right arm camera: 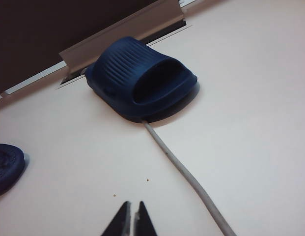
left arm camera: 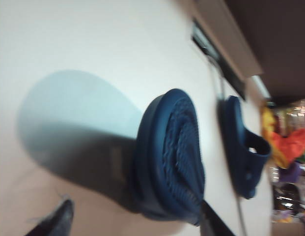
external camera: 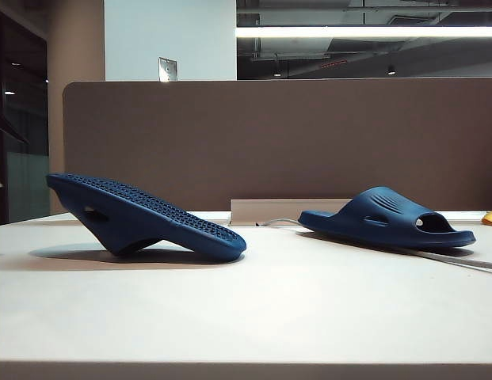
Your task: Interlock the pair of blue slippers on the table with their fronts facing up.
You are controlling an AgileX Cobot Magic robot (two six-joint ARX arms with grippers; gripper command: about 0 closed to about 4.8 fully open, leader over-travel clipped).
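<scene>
One blue slipper [external camera: 143, 218] lies upside down on the table [external camera: 246, 317] at the left, dotted sole up, propped on its strap. The other slipper [external camera: 388, 218] sits upright at the back right, strap up. Only my left gripper's fingertips show in the exterior view. In the blurred left wrist view my left gripper [left arm camera: 136, 202] is open wide, hovering at one end of the overturned slipper [left arm camera: 172, 157]; one fingertip [left arm camera: 211, 219] is by the sole's edge, and nothing is held. My right gripper [right arm camera: 132, 204] is shut and empty over bare table, well short of the upright slipper [right arm camera: 142, 81].
A brown partition [external camera: 277, 142] stands behind the table, with a metal rail [external camera: 289, 210] at its foot. A grey cable [right arm camera: 186, 172] runs from under the upright slipper toward the right gripper. A yellow object [external camera: 491, 218] sits at the far right edge.
</scene>
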